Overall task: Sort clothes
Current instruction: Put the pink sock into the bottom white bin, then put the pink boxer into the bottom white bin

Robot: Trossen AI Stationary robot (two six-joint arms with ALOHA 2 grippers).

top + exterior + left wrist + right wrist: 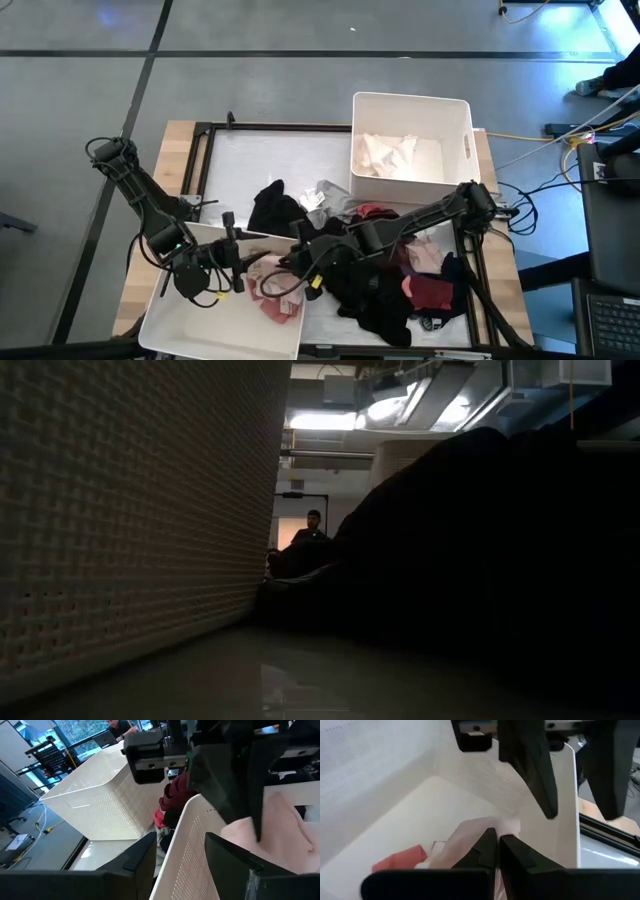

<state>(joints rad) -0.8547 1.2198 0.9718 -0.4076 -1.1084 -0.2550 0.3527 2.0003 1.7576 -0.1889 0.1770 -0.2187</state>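
Looking down on the surface, I see the dark heap of clothes along its near right edge, one bin at the far right corner and the other bin at the near left corner. My left end effector stands released astride that near bin's wall. My right end effector is clenched on a pale pink garment over the same bin; releasing early could drape it across the rim.
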